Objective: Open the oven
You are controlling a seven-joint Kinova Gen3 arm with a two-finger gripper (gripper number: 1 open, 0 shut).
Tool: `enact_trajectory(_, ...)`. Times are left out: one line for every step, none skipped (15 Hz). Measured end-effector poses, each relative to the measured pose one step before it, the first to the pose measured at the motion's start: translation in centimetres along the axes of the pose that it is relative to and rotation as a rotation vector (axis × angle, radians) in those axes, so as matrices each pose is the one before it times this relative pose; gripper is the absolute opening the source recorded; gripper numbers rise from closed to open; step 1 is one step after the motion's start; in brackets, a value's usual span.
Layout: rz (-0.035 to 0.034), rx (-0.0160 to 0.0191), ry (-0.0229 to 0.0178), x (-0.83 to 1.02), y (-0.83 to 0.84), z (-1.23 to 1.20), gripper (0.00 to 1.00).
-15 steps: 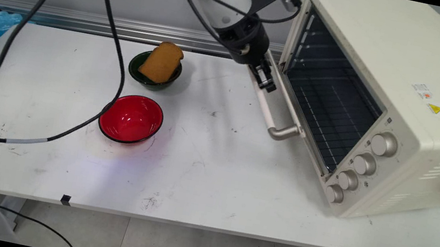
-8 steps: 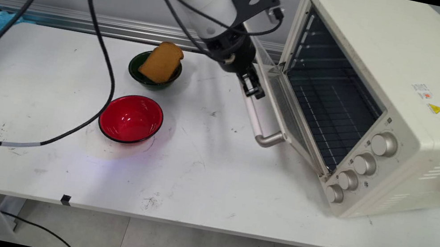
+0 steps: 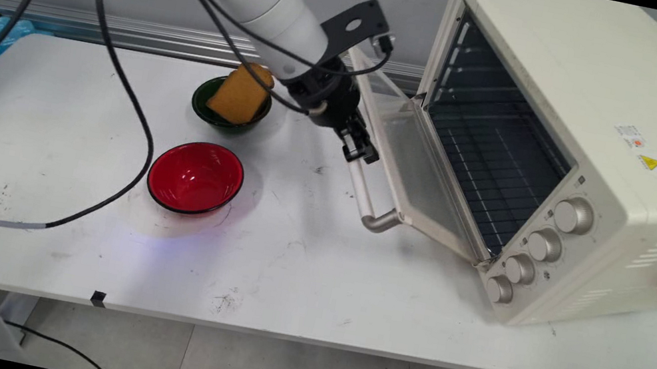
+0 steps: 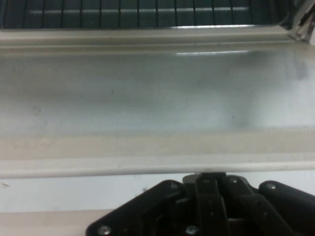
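My black gripper (image 3: 360, 149) is shut on the upper end of the cream oven door handle (image 3: 369, 197). The glass door (image 3: 415, 169) of the cream toaster oven (image 3: 583, 121) hangs partly open, tilted down toward the table. In the hand view the gripper (image 4: 211, 178) sits closed at the bottom, with the door's glass pane (image 4: 147, 93) filling the picture and the oven's wire rack (image 4: 123, 12) along the top. Left of the gripper a green bowl (image 3: 205, 103) holds a slice of brown bread (image 3: 239, 96) leaning upright.
A red bowl (image 3: 196, 177) stands on the white table (image 3: 312, 276) in front of the green bowl. Black cables (image 3: 139, 110) hang from the arm and loop over the table's left side. The oven's knobs (image 3: 544, 244) face the near left.
My gripper has moved left and down with the handle, swinging the oven door further open. The cables swung left with the arm.
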Motion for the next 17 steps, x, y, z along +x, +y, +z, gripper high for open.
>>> enact_trajectory(0.00001,-0.00347,0.00384,-0.599,0.028,0.144,0.0)
enact_trajectory(-0.00017,-0.00194,0.0022,-0.379,0.013,0.084,0.0)
enact_trajectory(0.00032,-0.00243,0.0049,-0.588,-0.007,0.129,0.0)
enact_trajectory(0.00051,-0.00169,0.00399,-0.445,-0.006,0.1,0.0)
enact_trajectory(0.00046,-0.0017,0.00376,-0.413,-0.004,0.096,0.0)
enact_trajectory(0.00036,-0.00107,0.00265,-0.28,-0.002,0.061,0.0)
enact_trajectory(0.00079,-0.00133,0.00473,-0.388,0.002,0.08,0.0)
enact_trajectory(0.00148,-0.00052,0.00561,-0.433,-0.014,0.083,0.0)
enact_trajectory(0.00205,-0.00028,0.00557,-0.406,-0.02,0.067,0.0)
enact_trajectory(0.00242,0.00017,0.00552,-0.379,-0.023,0.046,0.0)
enact_trajectory(0.003,0.00082,0.0049,-0.312,-0.029,0.004,0.0)
enact_trajectory(0.00447,0.00184,0.00509,-0.377,-0.045,-0.031,0.0)
enact_trajectory(0.0052,0.00274,0.00416,-0.372,-0.067,-0.057,0.0)
enact_trajectory(0.00465,0.00224,0.00121,-0.399,-0.048,-0.07,0.0)
enact_trajectory(0.00475,0.00203,0.00132,-0.463,-0.047,-0.084,0.0)
enact_trajectory(0.00484,0.00132,0.00062,-0.46,-0.035,-0.086,0.0)
enact_trajectory(0.00415,0.00074,0.00132,-0.348,-0.012,-0.081,0.0)
